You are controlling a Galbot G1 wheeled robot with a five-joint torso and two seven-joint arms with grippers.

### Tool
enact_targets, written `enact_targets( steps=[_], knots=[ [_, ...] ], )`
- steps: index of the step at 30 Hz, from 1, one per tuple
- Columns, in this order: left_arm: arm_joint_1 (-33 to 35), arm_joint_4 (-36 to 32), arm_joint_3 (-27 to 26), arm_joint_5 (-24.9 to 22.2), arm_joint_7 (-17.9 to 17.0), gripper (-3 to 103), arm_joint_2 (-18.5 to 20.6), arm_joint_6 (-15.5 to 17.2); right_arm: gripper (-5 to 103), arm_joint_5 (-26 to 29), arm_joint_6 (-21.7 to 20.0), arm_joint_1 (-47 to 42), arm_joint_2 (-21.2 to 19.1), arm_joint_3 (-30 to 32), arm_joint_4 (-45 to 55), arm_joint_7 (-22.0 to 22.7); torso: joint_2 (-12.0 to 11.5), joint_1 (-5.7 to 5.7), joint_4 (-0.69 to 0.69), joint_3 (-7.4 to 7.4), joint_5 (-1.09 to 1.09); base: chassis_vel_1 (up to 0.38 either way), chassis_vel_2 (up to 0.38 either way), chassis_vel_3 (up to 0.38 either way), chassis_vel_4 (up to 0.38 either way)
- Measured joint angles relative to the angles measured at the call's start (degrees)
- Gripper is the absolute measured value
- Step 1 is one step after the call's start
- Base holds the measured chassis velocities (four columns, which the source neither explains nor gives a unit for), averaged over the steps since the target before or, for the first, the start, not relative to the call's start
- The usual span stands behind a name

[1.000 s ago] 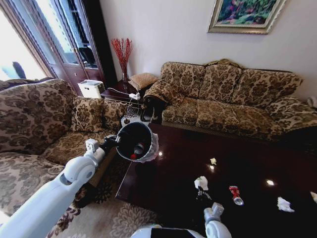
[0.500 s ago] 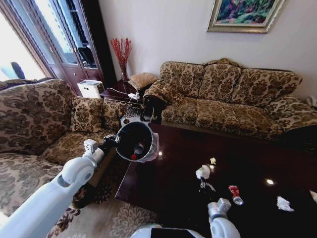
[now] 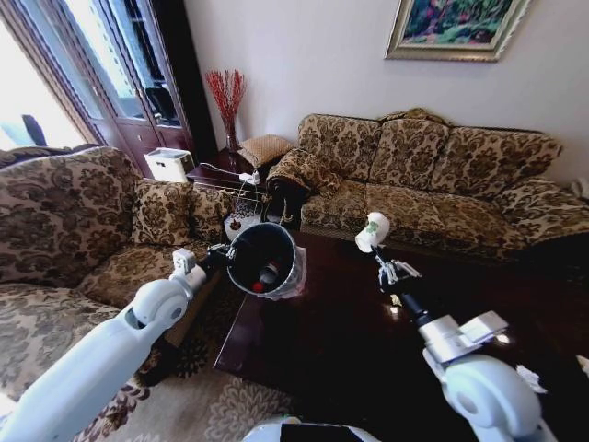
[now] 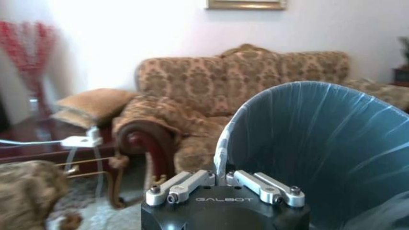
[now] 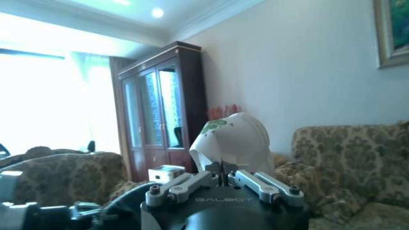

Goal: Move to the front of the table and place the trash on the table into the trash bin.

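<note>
Above the bench (image 3: 322, 341), at 12 o'clock from its near edge: right tool (image 3: 377, 250) raised, clamped on a crumpled white paper cup with green marks, seen in the right wrist view as well (image 5: 231, 140). At 9 o'clock from that cup, over the bench's left edge: bin (image 3: 267, 261) tipped, mouth facing the camera, red-labelled bottle (image 3: 267, 273) inside. Left tool (image 3: 224, 258) pinched together on the bin's lined rim, fingers (image 4: 185, 183) closed over the liner edge. On the bench at 4 o'clock, a tissue (image 3: 528, 376), partly hidden by the right arm.
</note>
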Motion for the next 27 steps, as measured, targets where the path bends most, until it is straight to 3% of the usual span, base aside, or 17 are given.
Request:
enact_targets(
  steps=[1, 2, 4, 6, 9, 17, 27],
  knots=[
    [-3.3, 0.6, 4.3, -1.1, 0.2, 3, 0.3, 0.0, 0, 3.8, -0.4, 0.5, -2.9, 0.3, 0.0, -0.5, 0.0, 0.0, 0.01, 0.0, 0.0, 0.0, 0.0, 0.0, 0.0],
    [-3.3, 0.6, 4.3, -1.1, 0.2, 3, 0.3, 0.0, 0, 3.8, -0.4, 0.5, -2.9, 0.3, 0.0, -0.5, 0.0, 0.0, 0.01, 0.0, 0.0, 0.0, 0.0, 0.0, 0.0],
    [-7.7, 1.7, 9.8, -2.2, 0.4, 3, -0.1, 0.0, 0, 6.5, -0.7, 1.5, -5.9, -0.4, 0.0, -1.5, 0.0, 0.0, 0.01, 0.0, -0.03, 0.0, 0.0, 0.0, 0.0],
    [-9.9, 2.4, 12.2, -2.6, 0.3, 3, -0.6, 0.0, 0, 7.0, -0.8, 2.2, -7.0, -1.1, 0.0, -1.9, 0.0, 0.0, 0.0, 0.01, -0.03, 0.0, 0.0, 0.0, 0.0],
    [-18.1, 4.8, 19.7, -3.9, -0.1, 3, -2.8, 0.4, 0, 7.5, -0.8, 3.5, -9.1, -3.0, -0.2, -2.9, 0.0, 0.01, -0.01, 0.01, -0.02, 0.0, 0.0, 0.0, 0.0],
    [-24.2, 4.1, 26.4, -6.3, -1.6, 3, -4.0, 2.0, 0, 4.8, -0.7, 6.8, -10.0, -9.2, -0.5, -3.6, 0.0, 0.0, 0.01, 0.0, -0.02, 0.0, 0.0, 0.0, 0.0],
    [-23.8, 1.8, 26.4, -7.2, -2.2, 3, -3.3, 2.8, 0, 2.4, -2.1, 6.6, -9.2, -10.7, -0.7, -4.2, 0.0, -0.01, 0.01, 0.0, -0.02, 0.0, 0.0, 0.0, 0.0]
  ],
)
